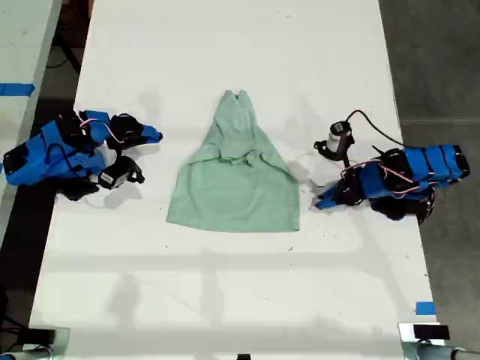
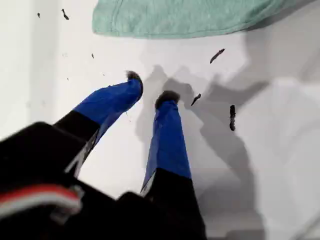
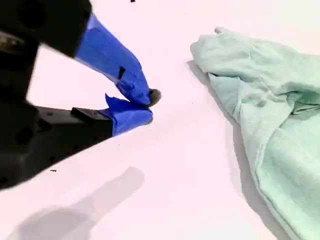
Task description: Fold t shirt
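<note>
Exterior view shows the t shirt (image 1: 236, 176) flat mid-table (image 1: 225, 300), untouched; first wrist view has my first gripper (image 2: 149, 89) parted near its hem; second wrist view, my second gripper (image 3: 147, 105) clenched empty—pinch corners squarely, I'd say.

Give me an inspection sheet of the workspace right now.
Surface: white table, mostly bare.
Job's things: shirt lies flat and wrinkled at the middle, neck away from the camera in the exterior view, not yet folded.
Clutter: dark specks on the table near the hem.
Grippers: my first gripper open, empty, just short of a hem corner; my second gripper shut on nothing, apart from the shirt.
Cables: black cable loops over the table at the exterior view's right; pink wires on the other arm.
Surroundings: dark floor, blue tape at the table edge.
</note>
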Robot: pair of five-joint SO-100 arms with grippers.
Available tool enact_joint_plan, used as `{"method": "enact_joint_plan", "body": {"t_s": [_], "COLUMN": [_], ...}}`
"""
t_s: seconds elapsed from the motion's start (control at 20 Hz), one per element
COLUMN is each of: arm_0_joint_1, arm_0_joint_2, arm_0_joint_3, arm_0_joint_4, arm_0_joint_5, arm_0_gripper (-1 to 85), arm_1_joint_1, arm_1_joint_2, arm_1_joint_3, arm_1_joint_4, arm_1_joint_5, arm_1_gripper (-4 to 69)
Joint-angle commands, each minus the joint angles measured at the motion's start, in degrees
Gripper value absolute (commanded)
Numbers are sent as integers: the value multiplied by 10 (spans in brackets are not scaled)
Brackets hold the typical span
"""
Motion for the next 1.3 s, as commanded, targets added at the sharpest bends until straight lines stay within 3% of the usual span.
{"method": "enact_joint_plan", "body": {"t_s": [0.0,0.4,0.5,0.85,1.05,1.25], "arm_0_joint_1": [28,30,26,22,26,28], "arm_0_joint_2": [5,5,5,5,5,5], "arm_0_joint_3": [6,6,6,6,6,6], "arm_0_joint_4": [-7,-7,-7,-7,-7,-7], "arm_0_joint_5": [5,5,5,4,4,4], "arm_0_gripper": [-1,-1,-1,-1,-1,-1], "arm_1_joint_1": [66,69,73,59,45,46], "arm_1_joint_2": [7,7,-28,-499,-642,-799], "arm_1_joint_3": [-12,-18,-38,-289,-378,-477], "arm_1_joint_4": [-20,-9,1,-58,-82,-135], "arm_1_joint_5": [366,381,384,460,502,461], "arm_1_gripper": [19,19,75,127,137,160]}}
